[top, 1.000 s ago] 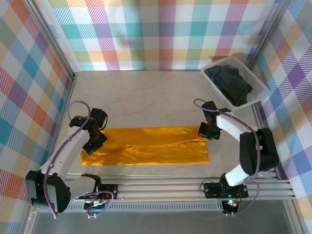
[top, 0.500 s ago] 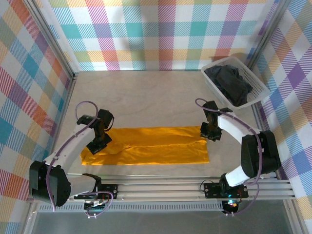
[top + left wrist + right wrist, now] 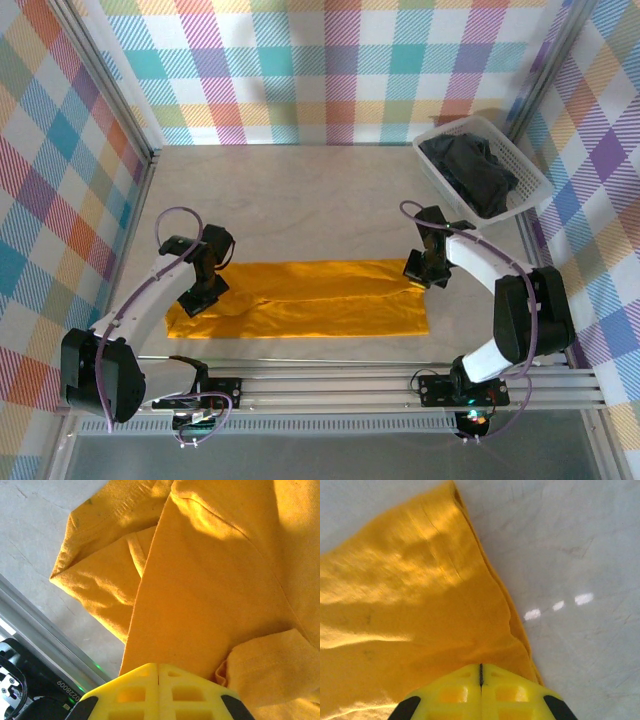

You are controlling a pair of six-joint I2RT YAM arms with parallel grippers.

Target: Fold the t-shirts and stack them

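Tabletop basket (image 3: 438, 184) holds black t-shirt (image 3: 472, 170); left pincer (image 3: 190, 303), right pincer (image 3: 420, 278) closed, empty above orange t-shirt (image 3: 320, 300).

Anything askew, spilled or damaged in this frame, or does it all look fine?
Nothing spilled or damaged. The mustard-orange t-shirt lies folded into a long strip, but its left end is bunched, with sleeve layers overlapping unevenly. The black t-shirt sits crumpled in the white basket, not yet folded.

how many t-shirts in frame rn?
2. The mustard-orange t-shirt lies spread on the table, near side; the black t-shirt is bundled in the white basket at the far right. More could be hidden under it.
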